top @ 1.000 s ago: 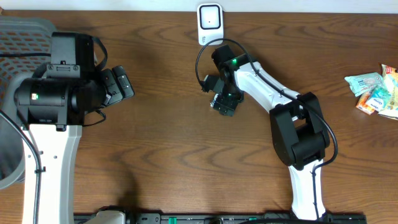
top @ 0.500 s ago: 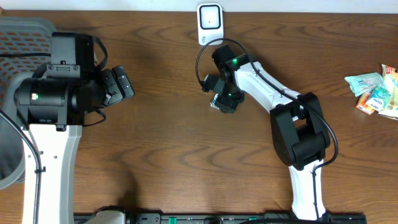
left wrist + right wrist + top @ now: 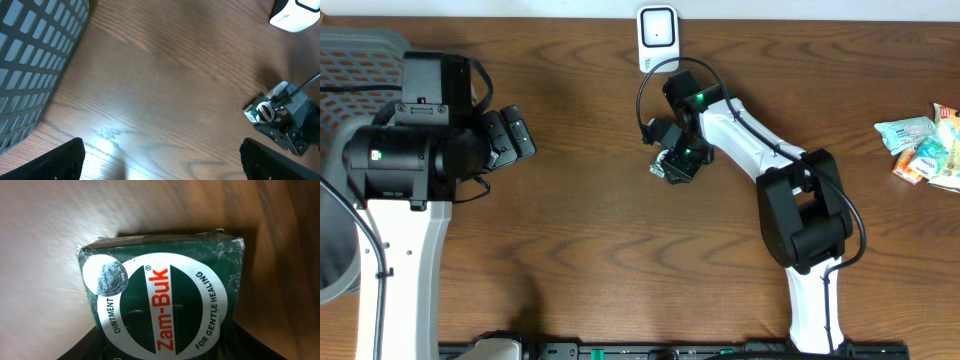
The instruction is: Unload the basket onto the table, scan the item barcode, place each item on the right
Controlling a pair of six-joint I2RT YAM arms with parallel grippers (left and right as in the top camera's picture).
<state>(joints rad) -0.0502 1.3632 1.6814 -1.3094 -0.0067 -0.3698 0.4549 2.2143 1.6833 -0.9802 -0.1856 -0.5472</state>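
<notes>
The item is a dark green Zam-Buk ointment box (image 3: 165, 300) with a white ring label and a silver sticker. My right gripper (image 3: 162, 347) is shut on its sides, and dark fingers (image 3: 82, 347) show at both lower edges of the box. Seen from overhead, the right gripper (image 3: 675, 163) holds the box (image 3: 659, 170) just below the white barcode scanner (image 3: 658, 35) at the table's back edge. No barcode shows on the box's visible face. My left gripper (image 3: 512, 135) stands open over bare wood at the left, its fingers (image 3: 60, 162) far apart.
A grey mesh basket (image 3: 360, 60) sits at the far left, also visible in the left wrist view (image 3: 35, 65). Several snack packets (image 3: 920, 150) lie at the right edge. The scanner (image 3: 295, 15) and the right gripper (image 3: 282, 117) show in the left wrist view.
My right gripper's jaws have closed on the box, which now pokes out slightly left of the gripper. The left arm has not moved.
</notes>
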